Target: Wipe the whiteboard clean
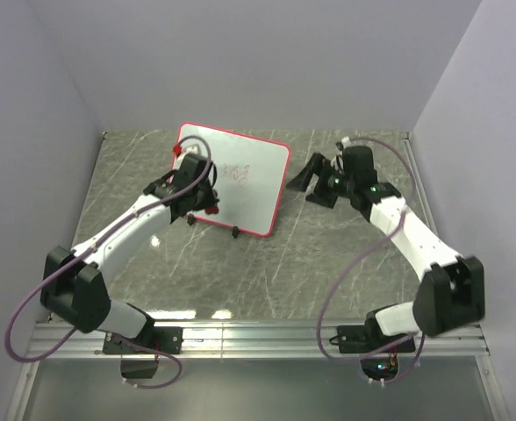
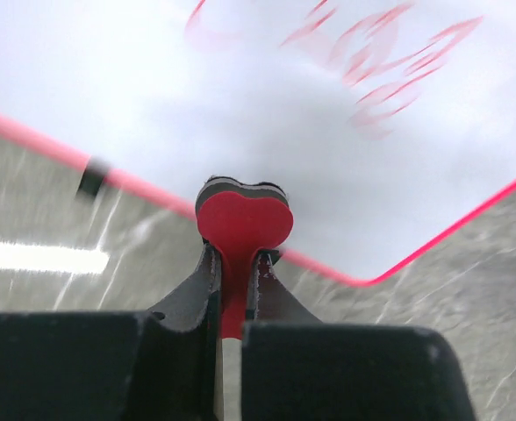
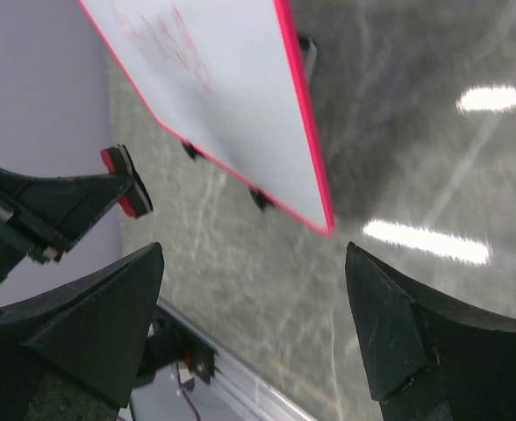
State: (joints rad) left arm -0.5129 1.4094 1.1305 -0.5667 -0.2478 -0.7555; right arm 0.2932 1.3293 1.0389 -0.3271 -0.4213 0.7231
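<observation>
Grey, marble-veined tabletop (image 1: pixel 328 254) fills the floor of a booth with plain pale walls (image 1: pixel 284 53), and the two arms reach in from the near edge. The whiteboard (image 1: pixel 245 197) sits toward the back and slightly left of centre, turned askew to the table's edges. It has a thin red rim and small black feet (image 3: pixel 260 198) along its near side. Faint red scribbles (image 1: pixel 238 174) mark its middle; in the left wrist view they show up smeared and blurry (image 2: pixel 372 70). The left gripper (image 1: pixel 211 209) is at the board's near-left part, its fingers (image 2: pixel 201 281) pressed together on the stem of a red bow-shaped block (image 2: pixel 243 219) with a dark layer on its far face. The block sits right at the board's near rim, but the blur leaves it unclear whether it actually touches the white surface. The right gripper (image 1: pixel 311 186) hangs just beside the board's right edge, apart from it, its jaws spread wide with nothing between them (image 3: pixel 254 254). From its wrist camera the board's near-right corner lies just ahead.
</observation>
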